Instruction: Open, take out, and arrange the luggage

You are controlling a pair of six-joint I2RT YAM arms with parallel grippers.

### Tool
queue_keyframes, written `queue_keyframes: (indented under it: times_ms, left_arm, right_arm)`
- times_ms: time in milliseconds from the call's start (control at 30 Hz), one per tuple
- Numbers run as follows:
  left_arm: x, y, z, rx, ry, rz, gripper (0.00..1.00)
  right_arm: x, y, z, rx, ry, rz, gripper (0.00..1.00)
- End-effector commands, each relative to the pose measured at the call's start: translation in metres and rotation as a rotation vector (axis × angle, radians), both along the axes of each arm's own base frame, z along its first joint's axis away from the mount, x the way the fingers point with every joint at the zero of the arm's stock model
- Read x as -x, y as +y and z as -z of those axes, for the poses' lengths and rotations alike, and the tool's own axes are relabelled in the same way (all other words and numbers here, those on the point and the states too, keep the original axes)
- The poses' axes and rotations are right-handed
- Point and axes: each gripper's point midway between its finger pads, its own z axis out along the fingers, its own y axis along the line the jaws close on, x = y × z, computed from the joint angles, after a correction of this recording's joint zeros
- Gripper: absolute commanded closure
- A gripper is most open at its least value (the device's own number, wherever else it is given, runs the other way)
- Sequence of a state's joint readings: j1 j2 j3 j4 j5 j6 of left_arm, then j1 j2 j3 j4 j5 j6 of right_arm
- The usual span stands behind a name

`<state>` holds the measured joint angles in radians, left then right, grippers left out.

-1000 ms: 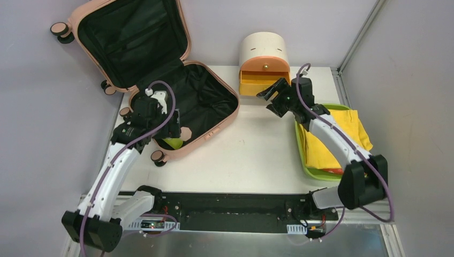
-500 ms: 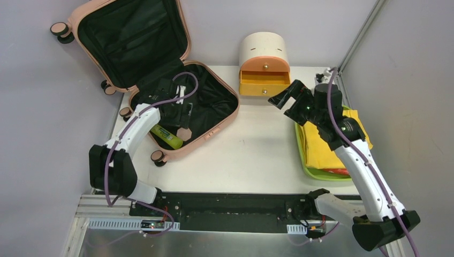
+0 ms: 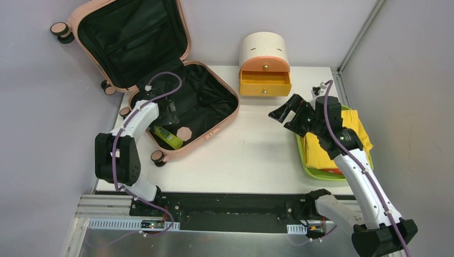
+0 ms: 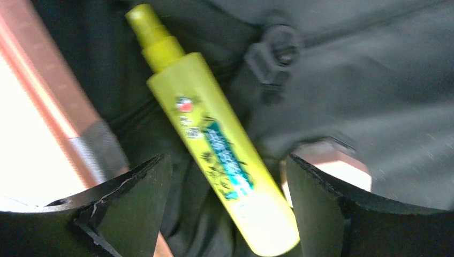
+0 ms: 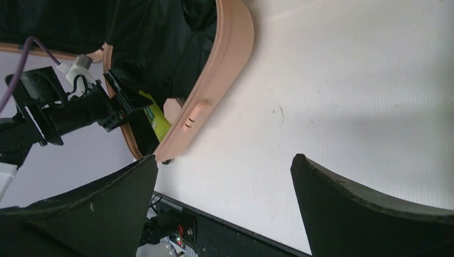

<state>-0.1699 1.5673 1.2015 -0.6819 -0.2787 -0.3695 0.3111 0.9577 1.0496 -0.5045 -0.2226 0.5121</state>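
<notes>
The peach-pink luggage (image 3: 214, 126) lies open at the table's back left, its lid (image 3: 179, 21) leaning on the wall and its black lining showing. A yellow-green spray bottle (image 3: 166, 137) lies in the near corner of the lower shell. My left gripper (image 3: 167, 121) hangs inside the shell over that bottle. In the left wrist view the left gripper (image 4: 226, 158) is open, the bottle (image 4: 214, 134) running at a slant between its fingers (image 4: 136, 195) with gaps on both sides. My right gripper (image 3: 286, 112) stands open over bare table; nothing lies between its fingers (image 5: 342, 198).
A small peach hexagonal piece (image 3: 183, 133) lies beside the bottle in the shell. A cream drawer unit (image 3: 263, 51) stands at the back centre. A lime-green tray (image 3: 302, 160) with yellow cloth (image 3: 326, 147) sits on the right under my right arm.
My left gripper has swung into the shell and come down over the bottle, narrowing slightly. My right gripper has pulled away from the drawer unit toward the near right and opened wider.
</notes>
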Motion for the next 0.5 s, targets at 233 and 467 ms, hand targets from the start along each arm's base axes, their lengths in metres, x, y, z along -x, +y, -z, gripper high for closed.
queue_keyframes:
  times_ms: [233, 467]
  left_arm:
    - [0.019, 0.026, 0.043, 0.013, 0.007, -0.477, 0.22]
    - [0.023, 0.009, 0.059, 0.090, 0.026, -0.580, 0.44]
  right_arm:
    - [0.020, 0.005, -0.018, -0.052, -0.081, -0.062, 0.02]
    - [0.018, -0.012, -0.028, -0.008, -0.053, 0.032, 0.01]
